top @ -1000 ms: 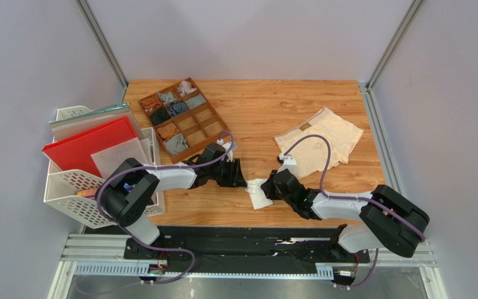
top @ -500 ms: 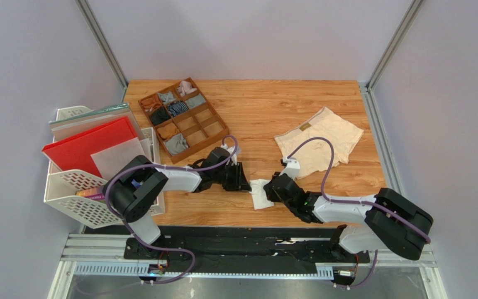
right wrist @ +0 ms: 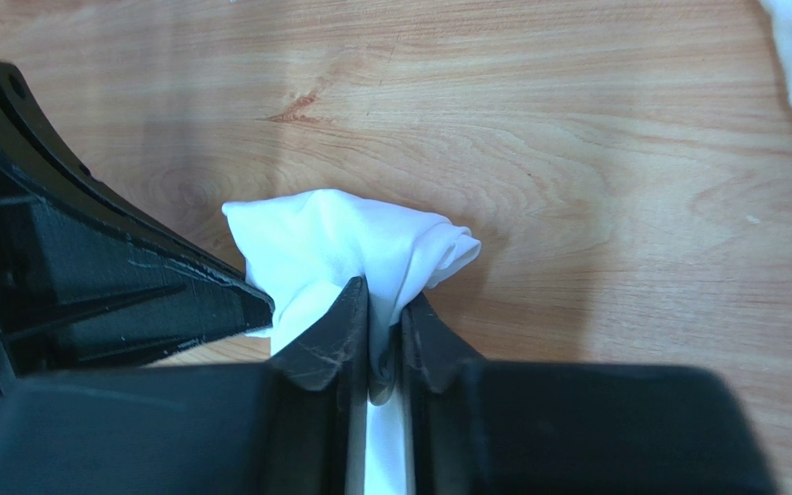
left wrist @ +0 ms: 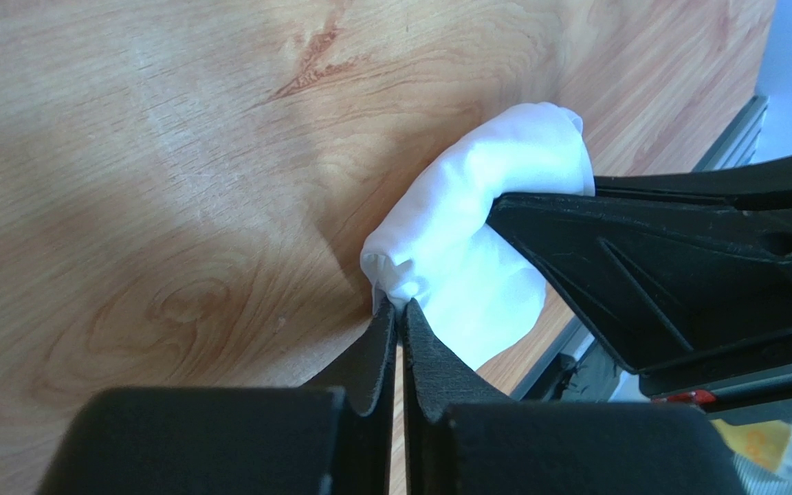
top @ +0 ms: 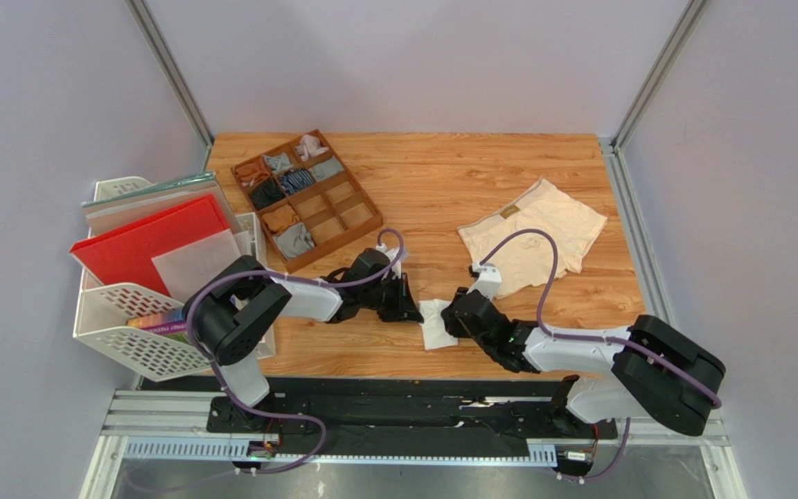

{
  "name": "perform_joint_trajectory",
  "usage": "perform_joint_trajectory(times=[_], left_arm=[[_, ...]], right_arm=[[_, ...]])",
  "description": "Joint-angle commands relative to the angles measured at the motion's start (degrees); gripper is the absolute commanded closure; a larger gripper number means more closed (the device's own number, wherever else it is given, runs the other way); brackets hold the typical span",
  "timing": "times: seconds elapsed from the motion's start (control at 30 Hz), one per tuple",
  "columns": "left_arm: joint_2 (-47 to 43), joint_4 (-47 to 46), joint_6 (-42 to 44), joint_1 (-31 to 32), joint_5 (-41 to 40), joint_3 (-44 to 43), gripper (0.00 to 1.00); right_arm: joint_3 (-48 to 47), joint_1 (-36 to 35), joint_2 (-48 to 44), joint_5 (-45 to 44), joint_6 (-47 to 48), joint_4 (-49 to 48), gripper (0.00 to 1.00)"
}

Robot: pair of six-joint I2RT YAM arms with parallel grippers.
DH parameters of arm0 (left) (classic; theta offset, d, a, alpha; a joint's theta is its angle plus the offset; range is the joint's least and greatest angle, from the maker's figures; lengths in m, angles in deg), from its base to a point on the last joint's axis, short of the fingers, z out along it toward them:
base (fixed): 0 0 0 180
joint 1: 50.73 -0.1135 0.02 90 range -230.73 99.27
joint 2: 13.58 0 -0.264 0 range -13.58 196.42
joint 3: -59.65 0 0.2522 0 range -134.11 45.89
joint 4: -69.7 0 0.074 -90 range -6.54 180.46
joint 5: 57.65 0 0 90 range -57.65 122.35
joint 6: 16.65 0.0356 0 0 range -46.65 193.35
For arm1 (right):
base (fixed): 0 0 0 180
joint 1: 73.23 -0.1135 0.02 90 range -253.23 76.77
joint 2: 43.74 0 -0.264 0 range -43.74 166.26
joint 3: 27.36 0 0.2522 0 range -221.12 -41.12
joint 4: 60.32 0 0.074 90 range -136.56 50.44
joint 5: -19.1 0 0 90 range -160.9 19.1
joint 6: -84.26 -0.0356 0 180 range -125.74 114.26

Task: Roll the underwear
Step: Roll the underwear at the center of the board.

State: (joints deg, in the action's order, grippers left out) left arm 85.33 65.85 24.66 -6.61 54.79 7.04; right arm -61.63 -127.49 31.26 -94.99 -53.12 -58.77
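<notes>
At the near middle of the light wooden table (top: 455, 172), the bunched white cloth briefs (top: 434, 324) lie between the two arms' tools. The left gripper (left wrist: 398, 309) has its black fingers almost together, nipping an edge of the cloth. The right gripper (right wrist: 379, 309) clamps narrowly on a fold from the opposite side, with white fabric showing between its fingers. The cream-beige cloth briefs (top: 533, 234) lie spread flat, well apart toward the right rear. A brown compartment tray (top: 325, 250) holding small rolled garments sits at the left rear.
</notes>
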Motion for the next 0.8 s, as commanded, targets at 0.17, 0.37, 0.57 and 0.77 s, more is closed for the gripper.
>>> perform_joint_trajectory(times=[0.17, 0.37, 0.57, 0.77], left_arm=[[2.77, 4.49, 10.43, 0.27, 0.41, -6.23, 1.0], [4.88, 11.01, 18.52, 0.27, 2.96, -11.42, 1.0], [7.25, 15.39, 25.9, 0.27, 6.13, -15.11, 1.0], [8.4, 19.97, 31.1, 0.27, 6.31, -17.92, 1.0]], right_arm=[[-3.22, 0.99, -12.22, 0.98, 9.13, 11.75, 0.36], [-3.83, 11.86, -19.63, 14.84, 20.91, 13.35, 0.31], [-6.47, 22.42, -13.85, 34.89, 28.99, 9.67, 0.31], [-9.81, 24.64, -2.94, 44.74, 32.52, 8.26, 0.32]])
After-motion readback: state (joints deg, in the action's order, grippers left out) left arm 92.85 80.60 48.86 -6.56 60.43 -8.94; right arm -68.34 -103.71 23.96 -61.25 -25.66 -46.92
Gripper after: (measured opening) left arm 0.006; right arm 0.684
